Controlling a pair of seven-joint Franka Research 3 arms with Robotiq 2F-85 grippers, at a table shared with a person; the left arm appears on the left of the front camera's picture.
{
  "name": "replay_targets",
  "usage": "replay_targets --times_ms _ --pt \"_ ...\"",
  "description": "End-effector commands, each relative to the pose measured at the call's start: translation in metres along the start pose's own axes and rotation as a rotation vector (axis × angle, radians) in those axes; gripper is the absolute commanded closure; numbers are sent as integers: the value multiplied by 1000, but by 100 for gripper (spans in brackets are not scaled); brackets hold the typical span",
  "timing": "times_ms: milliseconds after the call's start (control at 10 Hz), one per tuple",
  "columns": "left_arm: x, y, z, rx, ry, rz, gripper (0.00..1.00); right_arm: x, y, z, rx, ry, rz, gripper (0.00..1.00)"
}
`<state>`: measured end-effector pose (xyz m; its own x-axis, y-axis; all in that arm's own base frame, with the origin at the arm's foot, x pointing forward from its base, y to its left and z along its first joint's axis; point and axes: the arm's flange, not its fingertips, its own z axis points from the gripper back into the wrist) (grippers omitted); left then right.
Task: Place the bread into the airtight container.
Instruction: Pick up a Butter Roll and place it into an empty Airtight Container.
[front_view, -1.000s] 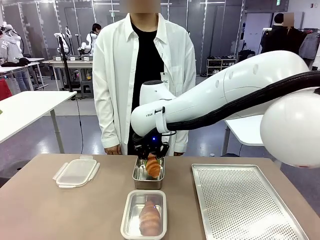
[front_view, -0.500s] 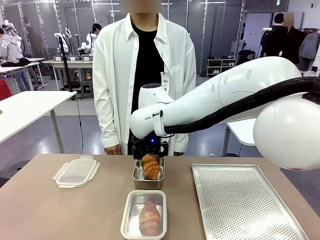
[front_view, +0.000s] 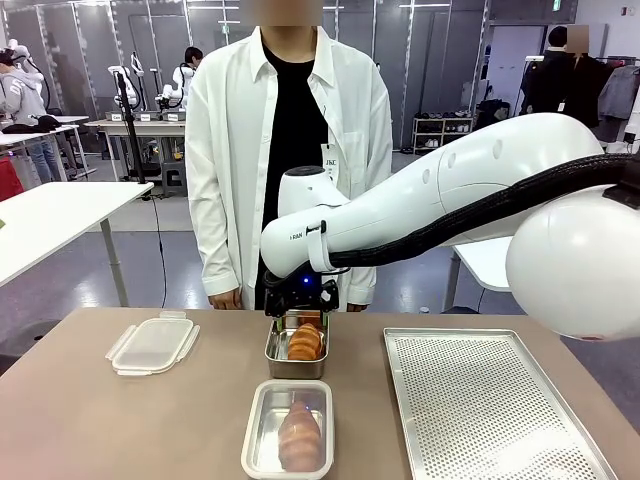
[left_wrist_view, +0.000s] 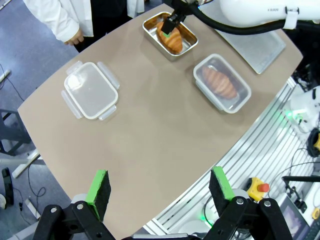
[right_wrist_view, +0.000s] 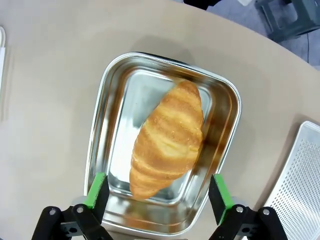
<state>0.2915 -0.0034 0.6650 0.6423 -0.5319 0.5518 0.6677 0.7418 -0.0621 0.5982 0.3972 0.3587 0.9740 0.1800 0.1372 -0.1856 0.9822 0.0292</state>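
Two croissants sit in two containers on the counter (front_view: 120, 420). The task bread (right_wrist_view: 167, 137) lies loose inside the open steel container (right_wrist_view: 105, 112), angled across its floor. The right gripper (right_wrist_view: 156, 192) hangs directly above that container, released, its green pads spread to either side of the croissant and touching nothing. The left gripper (left_wrist_view: 159, 189) is also spread wide and empty, well away from the steel container, above the counter's near edge.

Just on the robot's side of the steel container stands a clear-lidded container (front_view: 288, 428) with the second croissant (front_view: 300, 432) sealed inside. To the left of the steel container, apart from it, a plastic lid (front_view: 152, 345) lies flat. To its right is a perforated tray (front_view: 490, 400).

Risks from here, as I judge them: the right gripper's pads sit close over the croissant, so a sideways exit rather than a straight lift could drag the bread or nudge the light steel container.
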Motion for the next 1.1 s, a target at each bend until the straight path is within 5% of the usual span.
replay_targets --times_ms 0,1000 --pt "0 1 1 -9 -1 -18 0 -1 1 0 2 2 0 0" --pt "0 1 1 -9 -1 -18 0 -1 1 0 2 2 0 0"
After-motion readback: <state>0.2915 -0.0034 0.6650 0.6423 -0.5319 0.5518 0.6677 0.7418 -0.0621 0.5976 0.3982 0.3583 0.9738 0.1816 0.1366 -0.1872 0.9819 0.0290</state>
